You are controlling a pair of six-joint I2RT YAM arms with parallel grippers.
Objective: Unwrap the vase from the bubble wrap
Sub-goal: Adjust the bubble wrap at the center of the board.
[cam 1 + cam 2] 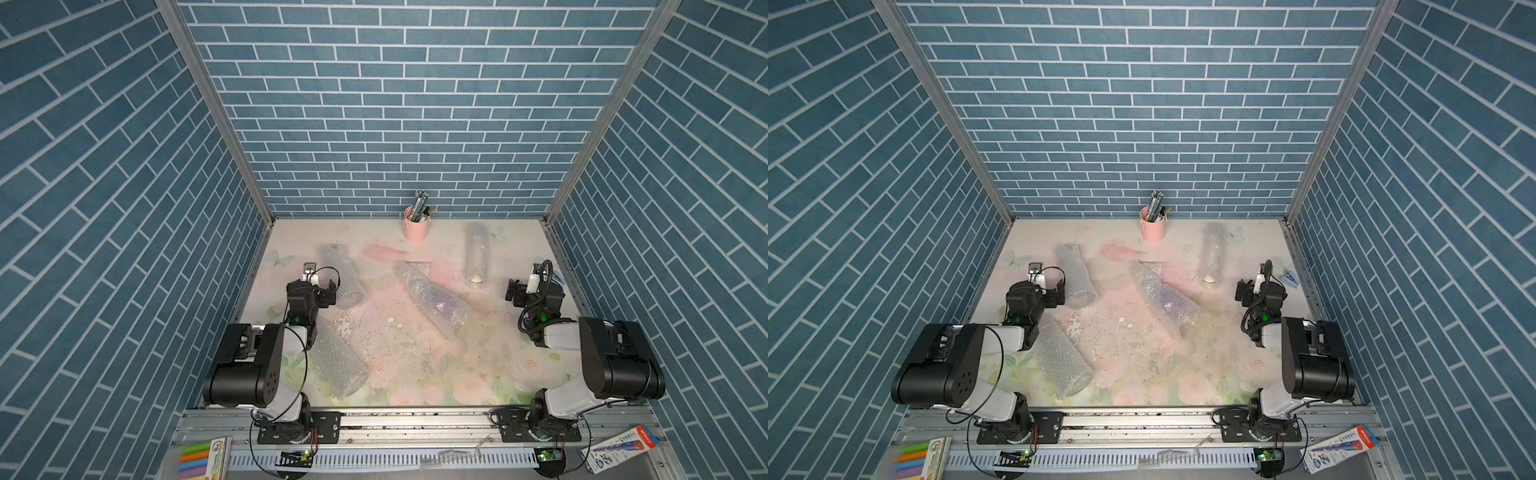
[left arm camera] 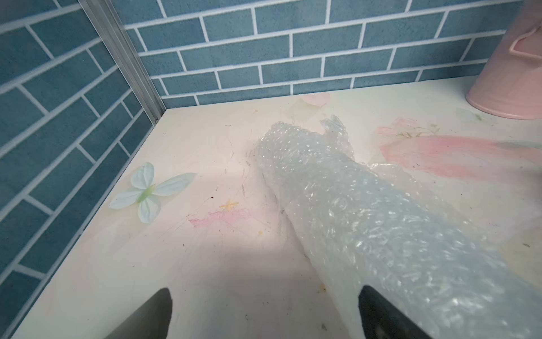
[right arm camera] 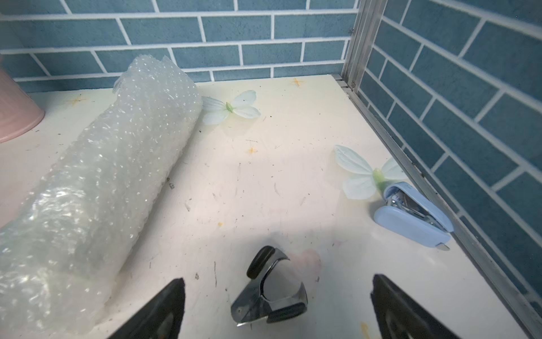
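Observation:
Several rolls of bubble wrap lie on the floral table: a back-left roll (image 1: 340, 274), a middle roll (image 1: 432, 301) with a purplish tint inside, a back-right roll (image 1: 477, 253) with a whitish end, and a front-left roll (image 1: 338, 361). The vase is hidden; I cannot tell which roll holds it. My left gripper (image 1: 320, 289) (image 2: 264, 308) is open just above the table, one finger against the back-left roll (image 2: 366, 223). My right gripper (image 1: 525, 289) (image 3: 278, 280) is open at the right side, empty, with the back-right roll (image 3: 102, 182) beside it.
A pink cup of pens (image 1: 415, 230) stands at the back wall. A metal staple remover (image 3: 269, 293) lies between my right fingers on the table. A blue stapler (image 3: 410, 217) sits against the right wall rail. Blue brick walls close three sides.

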